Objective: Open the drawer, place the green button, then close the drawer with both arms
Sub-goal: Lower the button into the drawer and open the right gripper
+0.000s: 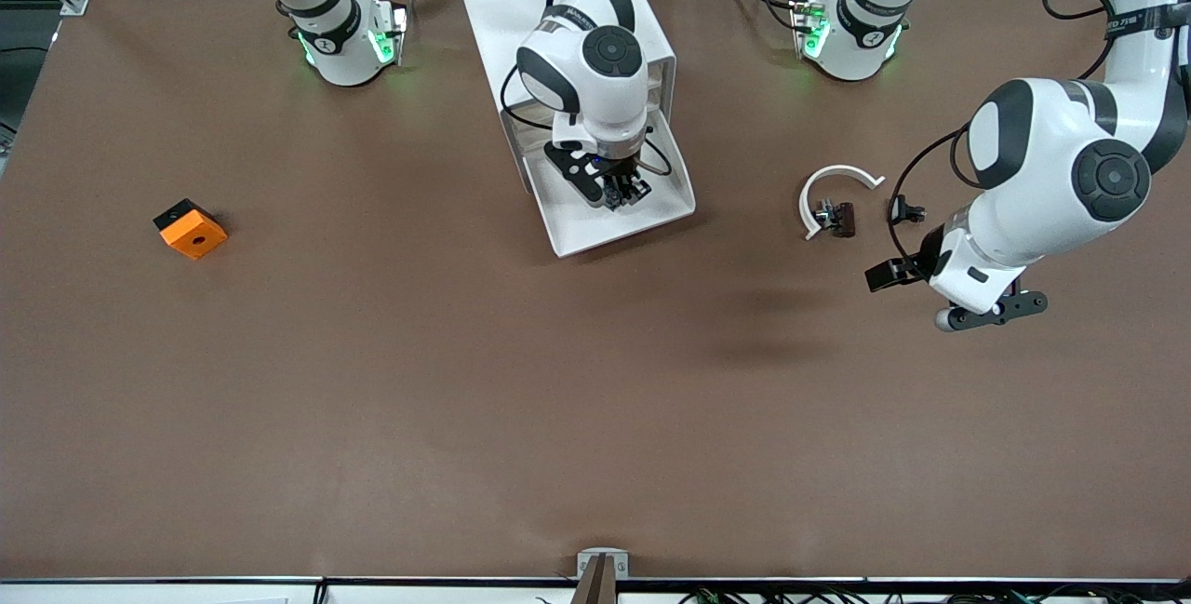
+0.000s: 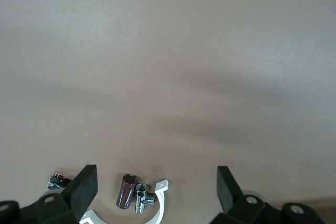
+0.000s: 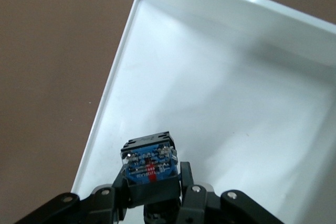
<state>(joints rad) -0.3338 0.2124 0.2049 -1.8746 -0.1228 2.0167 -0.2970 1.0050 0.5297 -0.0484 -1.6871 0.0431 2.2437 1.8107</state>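
Over the open drawer, pulled out from the white cabinet, the right hand hangs clenched on the button, its blue base block facing the wrist camera. The bare white tray floor lies directly beneath, so the drop looks to be straight down. The drawer's long axis runs from about 11 o'clock at the cabinet to 5 o'clock at its lip in the front view. The left arm is plainly the nearer one. The left hand waits with fingers spread and empty over the brown counter, toward the left arm's end, with a white arc and two small dark pieces at roughly its 10 o'clock. Count: one drawer open, one button, one orange block, two arms. Placing appears imminent; closing remains.
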